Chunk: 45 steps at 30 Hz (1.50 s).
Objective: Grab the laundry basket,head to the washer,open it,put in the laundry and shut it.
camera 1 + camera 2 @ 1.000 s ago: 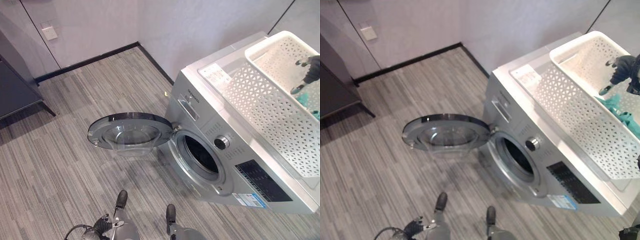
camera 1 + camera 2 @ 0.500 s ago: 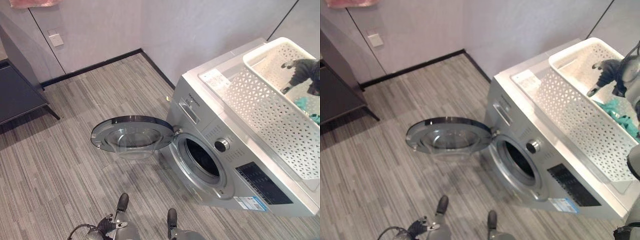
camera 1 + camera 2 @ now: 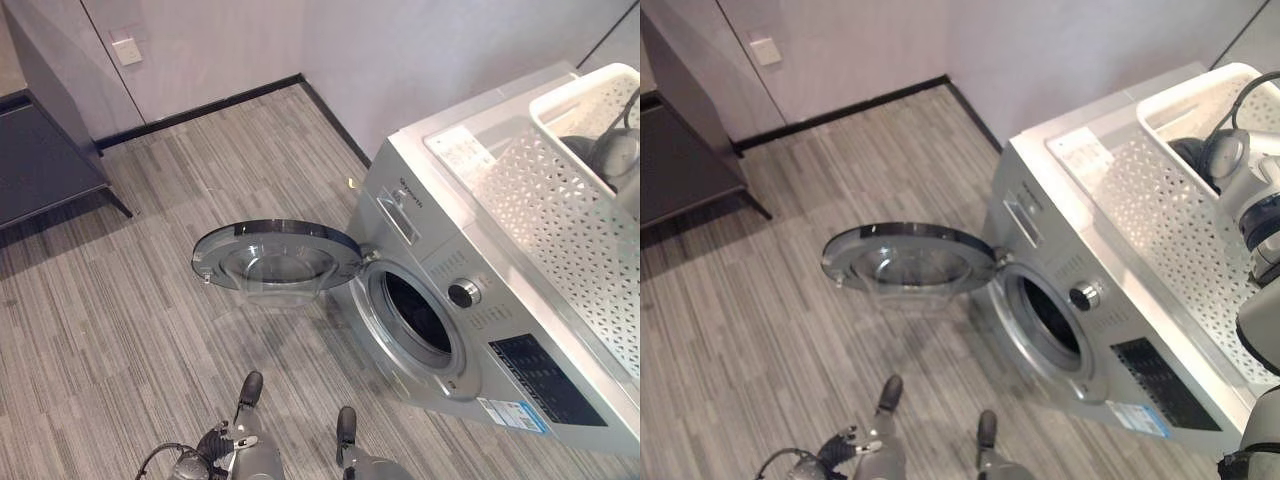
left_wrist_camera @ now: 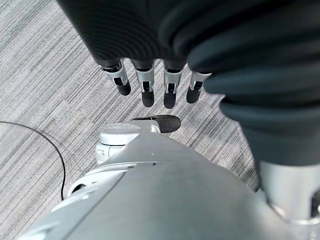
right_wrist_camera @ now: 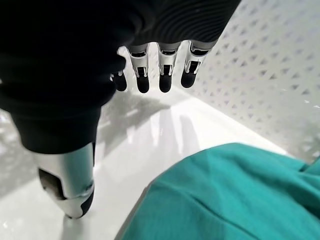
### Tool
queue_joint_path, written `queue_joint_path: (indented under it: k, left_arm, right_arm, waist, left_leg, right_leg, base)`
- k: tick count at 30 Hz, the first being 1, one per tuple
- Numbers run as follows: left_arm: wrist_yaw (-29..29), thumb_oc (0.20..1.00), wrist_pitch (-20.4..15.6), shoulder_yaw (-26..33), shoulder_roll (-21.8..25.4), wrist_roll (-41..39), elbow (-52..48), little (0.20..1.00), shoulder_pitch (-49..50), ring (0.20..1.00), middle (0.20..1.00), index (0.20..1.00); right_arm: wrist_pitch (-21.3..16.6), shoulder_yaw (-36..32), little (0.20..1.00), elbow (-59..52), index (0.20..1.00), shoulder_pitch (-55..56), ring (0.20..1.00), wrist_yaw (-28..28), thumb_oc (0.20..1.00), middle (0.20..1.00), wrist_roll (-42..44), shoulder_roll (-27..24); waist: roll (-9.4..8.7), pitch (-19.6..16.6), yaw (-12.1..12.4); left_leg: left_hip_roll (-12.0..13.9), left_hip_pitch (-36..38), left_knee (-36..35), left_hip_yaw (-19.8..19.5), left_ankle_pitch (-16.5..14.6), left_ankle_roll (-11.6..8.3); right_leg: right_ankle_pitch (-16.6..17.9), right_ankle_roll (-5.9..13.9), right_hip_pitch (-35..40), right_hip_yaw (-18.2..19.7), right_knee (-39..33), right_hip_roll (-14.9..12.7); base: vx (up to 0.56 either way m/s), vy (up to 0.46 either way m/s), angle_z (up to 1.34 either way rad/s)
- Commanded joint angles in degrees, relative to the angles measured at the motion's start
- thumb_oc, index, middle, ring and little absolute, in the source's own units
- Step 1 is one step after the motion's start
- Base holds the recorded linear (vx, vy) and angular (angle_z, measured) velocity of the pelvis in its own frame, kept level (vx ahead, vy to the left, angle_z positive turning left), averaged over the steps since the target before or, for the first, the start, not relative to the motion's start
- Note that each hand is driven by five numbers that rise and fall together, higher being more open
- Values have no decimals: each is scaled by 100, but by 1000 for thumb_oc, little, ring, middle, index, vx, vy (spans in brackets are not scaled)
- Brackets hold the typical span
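Right arm has dropped deeper into the white perforated plastic laundry basket [image 3: 1160,215] since half a second ago; head camera shifted too, so the scene slide is not the things moving. Basket sits on top of the silver front-loading washing machine [image 3: 470,300], at the right of the scene, its long side running along the washer's top edge. Right hand [image 5: 150,75] is inside the basket, fingers straight and slightly apart, thumb [image 5: 70,185] set off to the side, nothing clamped; fingertips hang above the smooth glossy white basket floor, near the triangle-punched wall. Teal cloth laundry [image 5: 225,195] lies crumpled in the basket just beside the hand, not touched. Round washer door [image 3: 277,258], chrome-rimmed with a clear bowl-shaped window, is swung fully open to the left, hinge side at the drum opening [image 3: 418,312], which is dark and unobstructed. Open room: striped grey wood-pattern floor [image 3: 120,310] left of and in front of the door. Dark cabinet [image 3: 40,160] stands far left against the wall, well apart from the door edge. Left hand [image 4: 155,80] hangs low over the floor, fingers straight and relaxed, holding nothing.
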Motion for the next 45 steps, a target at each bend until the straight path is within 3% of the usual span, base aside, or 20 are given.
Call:
queue_joint_path:
  k: [1,9,11,12,13,14,15,19,28,34,36,40,45]
  left_arm:
    - [-14,1000,-76,-90,310,-57,-40,1000,-350,1000,1000,1000]
    - [-22,1000,-85,-152,195,-90,-112,1000,-282,1000,1000,1000]
    - [-17,1000,-80,-147,173,-77,-91,1000,-254,1000,1000,1000]
    - [-17,1000,-80,-148,173,-77,-91,1000,-254,1000,1000,1000]
    - [-17,1000,-69,-111,172,-72,-60,1000,-233,1000,1000,1000]
    - [-16,1000,-66,-104,176,-65,-51,1000,-232,1000,1000,1000]
    - [-24,1000,-56,-97,165,-27,-34,1000,-213,1000,1000,1000]
    - [-41,1000,-43,-85,118,4,24,1000,-180,1000,1000,1000]
    - [-33,1000,-40,-85,103,33,58,1000,-165,1000,1000,1000]
    - [51,1000,-55,-9,25,180,348,1000,-167,1000,1000,1000]
    - [92,1000,-66,-7,27,233,381,1000,-169,1000,1000,1000]
    - [311,1000,-106,34,40,415,491,1000,-194,1000,1000,1000]
    - [437,1000,-75,101,65,513,520,1000,-138,1000,1000,1000]
  right_arm:
    - [196,157,1000,163,1000,-353,1000,206,1000,1000,217,-253]
    - [196,-38,1000,188,1000,60,1000,335,1000,1000,275,-382]
    - [185,-89,871,202,871,125,871,341,871,871,241,-411]
    - [185,-90,871,201,871,126,871,341,871,871,241,-411]
    - [174,-161,780,208,780,188,780,336,780,780,239,-404]
    - [174,-177,595,213,595,195,595,337,595,595,239,-405]
    - [169,-196,200,190,200,204,200,338,200,200,243,-436]
    - [112,-344,200,155,200,193,200,244,200,200,345,-449]
    - [79,-438,200,141,200,162,200,147,200,200,409,-446]
    - [-502,-1551,200,192,200,-709,200,-1210,200,200,2139,-978]
    - [-595,-1742,200,208,200,-780,200,-1394,200,200,2272,-1056]
    - [-984,-2686,200,331,200,-793,200,-2420,200,200,2769,-1298]
    - [-1012,-2902,200,178,200,-847,200,-2769,200,200,2775,-1360]
  waist:
    - [-640,551,82]
    - [-557,509,37]
    - [-517,477,19]
    - [-517,477,19]
    - [-474,453,8]
    - [-462,447,4]
    - [-425,418,-16]
    - [-332,323,-47]
    - [-321,294,-55]
    - [-289,-15,-219]
    - [-285,-46,-238]
    - [-255,-161,-247]
    - [-232,-227,-242]
  left_leg:
    - [4,1268,-16,319,-529,178]
    - [-17,1370,-17,360,-599,191]
    - [-22,1405,-17,370,-615,192]
    - [-22,1405,-17,370,-615,192]
    - [-30,1433,-17,380,-615,193]
    - [-31,1438,-17,385,-612,194]
    - [-39,1459,-17,399,-617,198]
    - [-56,1525,-17,427,-638,212]
    - [-55,1544,-17,433,-654,216]
    - [-48,1774,-17,512,-822,235]
    - [-47,1789,-17,514,-839,234]
    - [-38,1884,-17,506,-886,238]
    - [-44,1940,-17,514,-919,253]
  right_leg:
    - [-272,237,-297,414,8,-473]
    - [-277,251,-261,435,22,-476]
    - [-288,260,-249,427,30,-485]
    - [-288,260,-248,427,30,-485]
    - [-298,265,-240,430,37,-488]
    - [-303,265,-236,431,39,-490]
    - [-313,266,-219,438,46,-501]
    - [-341,266,-134,428,44,-529]
    - [-343,268,-115,428,42,-533]
    - [-401,291,91,447,51,-546]
    - [-408,297,109,448,51,-548]
    - [-451,314,226,431,48,-548]
    - [-462,316,288,431,47,-550]
  base:
    - [0,0,0]
    - [0,0,0]
    - [0,0,0]
    - [0,0,0]
    - [0,0,0]
    - [0,0,0]
    - [0,0,0]
    - [28,-1,0]
    - [0,0,0]
    - [41,17,-3]
    - [17,1,-4]
    - [45,0,-1]
    - [20,2,0]
